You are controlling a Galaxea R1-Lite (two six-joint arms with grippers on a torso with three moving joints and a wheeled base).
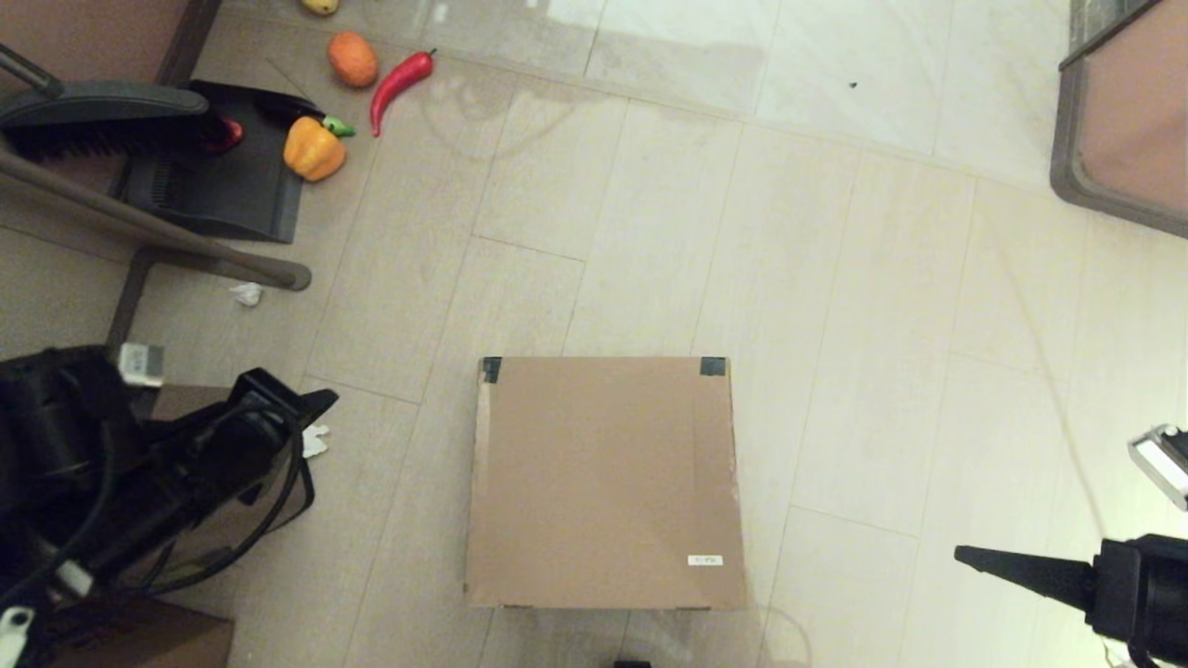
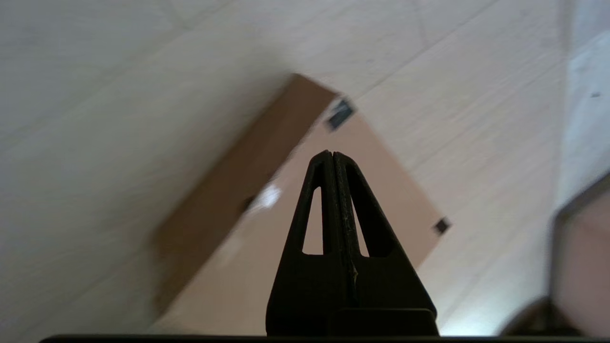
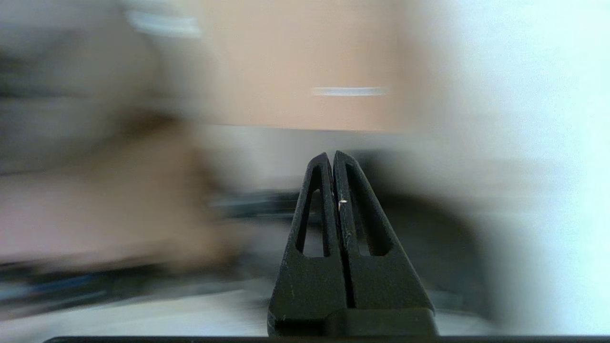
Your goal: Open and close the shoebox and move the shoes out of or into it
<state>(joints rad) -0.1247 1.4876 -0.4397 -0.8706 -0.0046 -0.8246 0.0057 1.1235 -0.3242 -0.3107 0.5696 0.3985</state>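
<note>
We saw the shoebox [image 1: 603, 482] sitting flat on the tiled floor [image 1: 835, 278], centered in front of the robot, lid down and closed, black tape [image 1: 490, 369] at the two far lid corners and a small white label [image 1: 704, 560] near its close right corner. No shoes showed in any view. The left gripper [image 2: 332, 155] was off to the box's left, low at the left edge of the head view, fingers pressed together with nothing between them; in its wrist view the closed tips pointed toward the box lid, apart from it. The right gripper [image 1: 965, 555] sat at the lower right of the head view, tips aimed toward the box but well apart from it; its wrist view, heavily blurred, showed the fingers [image 3: 324, 200] closed against each other and holding nothing, with the tan box face behind. Elsewhere we noted a black dustpan [image 1: 218, 176] and a dark brush [image 1: 102, 116] at the far left, an orange-yellow bell pepper [image 1: 314, 148] on the dustpan's edge, a red chili [image 1: 399, 83] and an orange fruit [image 1: 353, 58] on the floor beyond it, a crumpled white scrap [image 1: 247, 294] near a table leg, and a brown-topped table corner [image 1: 1128, 121] at the far right.
</note>
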